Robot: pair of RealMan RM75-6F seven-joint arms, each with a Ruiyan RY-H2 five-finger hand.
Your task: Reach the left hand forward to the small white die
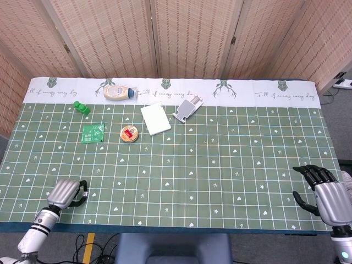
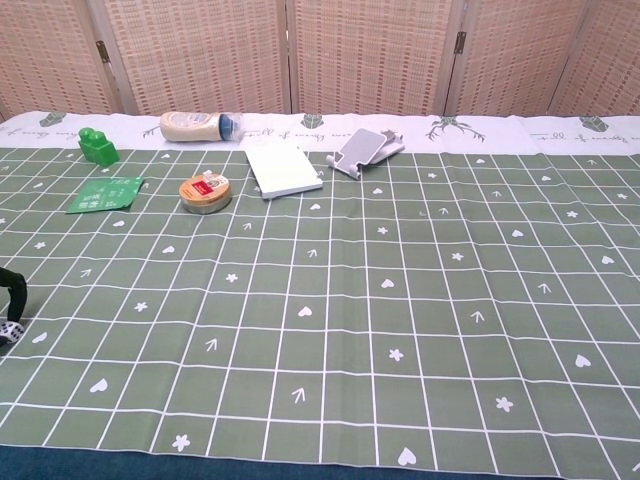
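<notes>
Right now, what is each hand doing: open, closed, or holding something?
Left hand: fingers curled at the small white die; whether it grips the die cannot be told.
Right hand: open, dark fingers spread, holding nothing.

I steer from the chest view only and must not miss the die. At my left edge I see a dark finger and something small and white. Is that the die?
Observer: Yes. In the head view the small white die lies on the table, right beside the left hand.
Operator: Is it gripped already?
Observer: I cannot tell; the fingers curl toward it, and no more is clear.
Operator: Where is the right hand?
Observer: The right hand is at the near right table edge, fingers apart, holding nothing.
</notes>
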